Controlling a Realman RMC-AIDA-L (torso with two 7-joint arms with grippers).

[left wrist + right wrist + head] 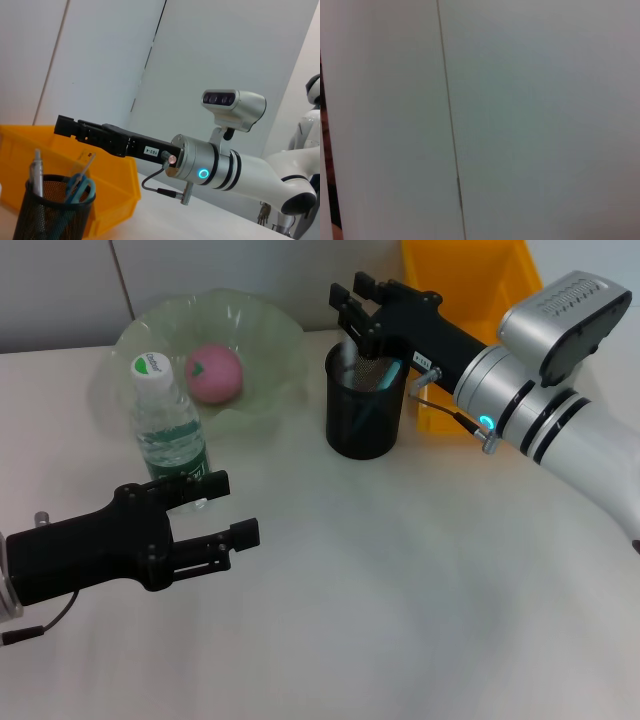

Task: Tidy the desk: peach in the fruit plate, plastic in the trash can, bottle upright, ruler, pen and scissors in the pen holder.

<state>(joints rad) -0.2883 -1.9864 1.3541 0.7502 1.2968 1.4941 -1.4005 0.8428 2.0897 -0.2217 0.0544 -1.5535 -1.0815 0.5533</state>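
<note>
Apparently the last deposit into the pen holder [366,405] is being finished. The right gripper [352,308] is held above the holder's far rim, toward the back edge of the table [400,580]; its fingers are seen spread, with nothing pinched between them. Inside the black mesh holder, blue-handled scissors [80,189] and a pen [35,172] are seen standing, and a thin clear strip [87,162], judged to be the ruler, leans beside them.

The peach [215,373] lies in the green fruit plate [270,335] near the table's back-left part, and the bottle [168,425] stands upright just in front of the plate. The yellow bin [470,285], taken to be the trash can, is at the back-right edge, to the right of the holder. No loose plastic is seen on the table, so the task is judged nearly complete.

The left gripper [240,505] hangs well above the table near the front-left edge, just in front of the bottle, its fingers held apart and empty.

For the step to be done well, the right gripper should be lifted straight up, so that the tall items are not snagged and the light holder is not tipped. Sideways travel should be avoided until the fingers are well clear of the rim. The left arm should be drawn away from the bottle with care, since a brush could topple it.
</note>
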